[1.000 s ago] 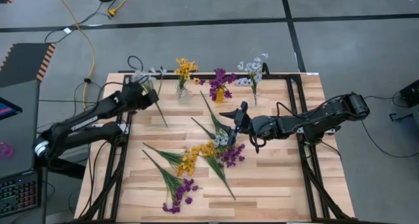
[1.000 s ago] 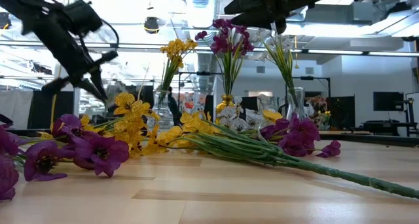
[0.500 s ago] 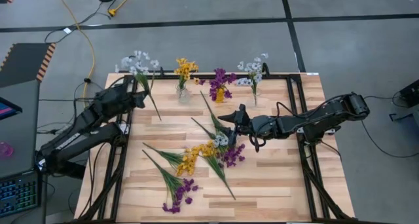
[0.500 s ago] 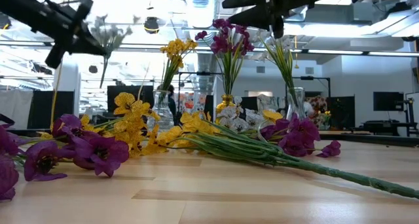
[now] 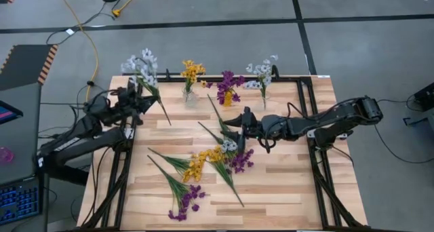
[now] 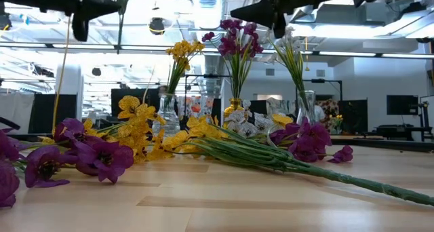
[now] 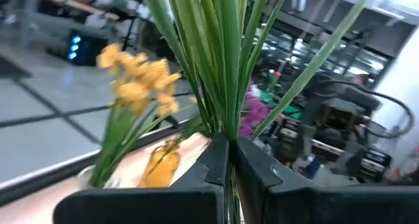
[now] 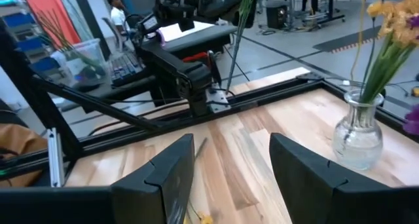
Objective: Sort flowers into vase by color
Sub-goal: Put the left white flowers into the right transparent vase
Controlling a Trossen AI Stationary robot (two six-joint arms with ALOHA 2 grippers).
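Three vases at the table's twelve o'clock edge are already stocked by colour, a white sprig is held aloft at ten o'clock in the clamped left gripper, the right gripper is poised open, and a pile remains unsorted at centre.

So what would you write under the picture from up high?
Left claw lifts a white flower while the open right claw hovers over the flower pile.
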